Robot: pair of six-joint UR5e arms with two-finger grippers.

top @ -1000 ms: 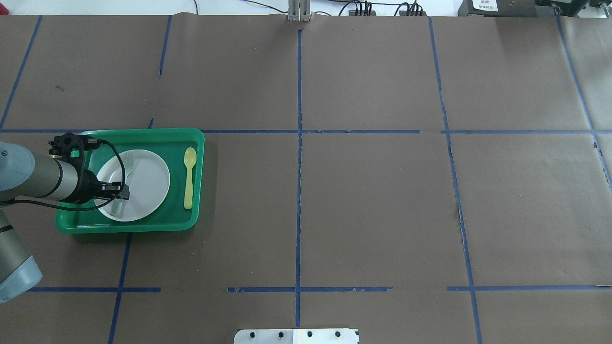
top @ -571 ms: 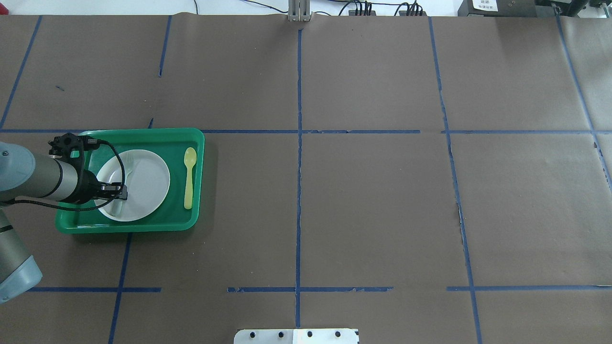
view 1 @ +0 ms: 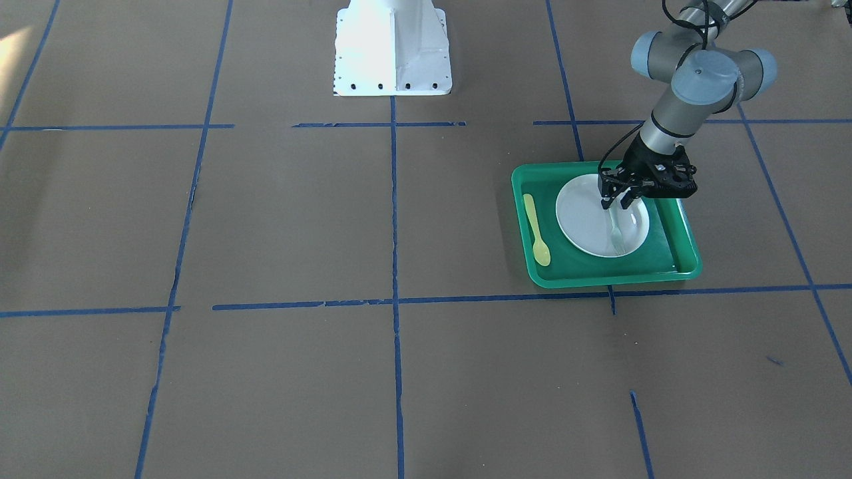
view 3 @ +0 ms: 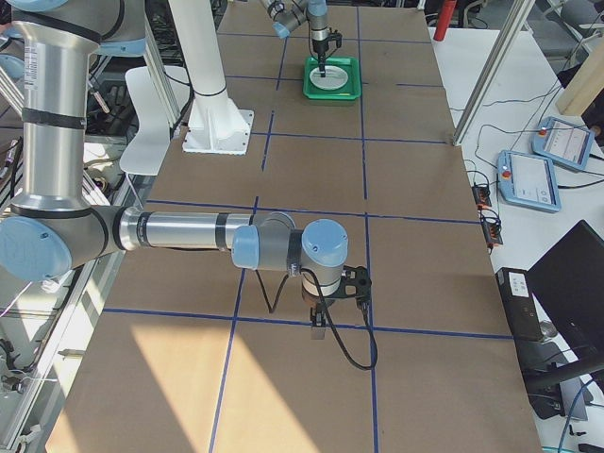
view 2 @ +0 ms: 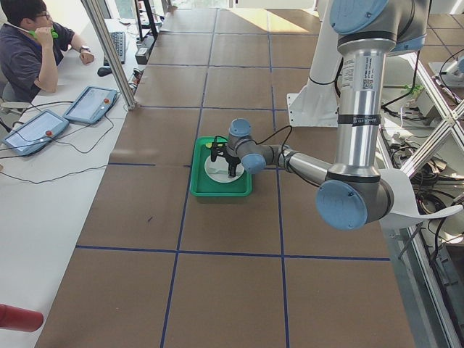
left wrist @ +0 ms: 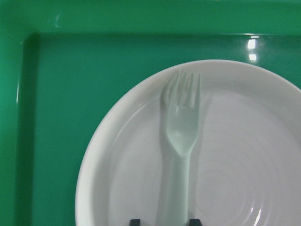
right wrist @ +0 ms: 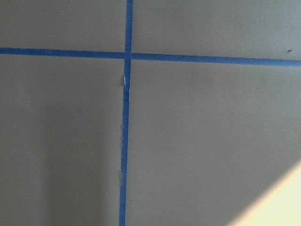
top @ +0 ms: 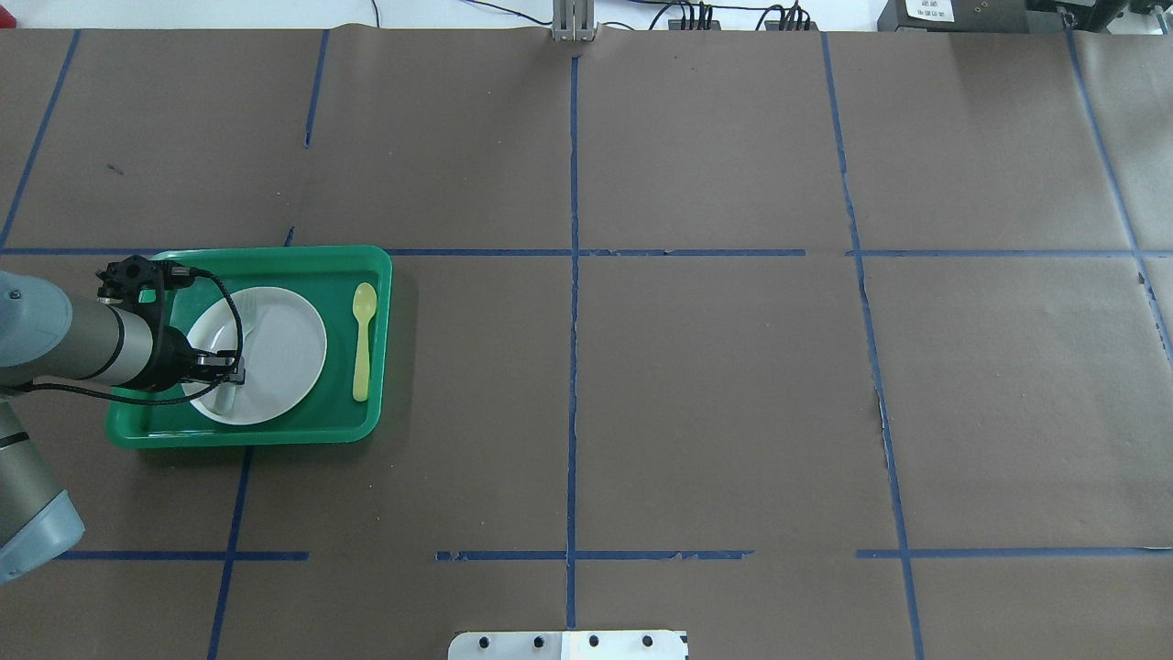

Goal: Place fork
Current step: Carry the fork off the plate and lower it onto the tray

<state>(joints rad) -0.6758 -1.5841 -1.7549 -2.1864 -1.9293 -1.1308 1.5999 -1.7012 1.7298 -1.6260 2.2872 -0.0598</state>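
Left wrist-mounted view: the fork [left wrist: 181, 136] lies flat on the white plate [left wrist: 244, 155] in the green tray [left wrist: 61, 117], its handle between the closing jaws of the left claw [left wrist: 164, 221]. 1 yellow spoon [top: 364, 341] lies beside the plate. The right claw [view 3: 319, 326] hangs over the worktop [view 3: 425, 283]; I cannot tell its state.

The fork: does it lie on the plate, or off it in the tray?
On the plate. The left wrist view shows the fork lying flat on it, tines near its rim.
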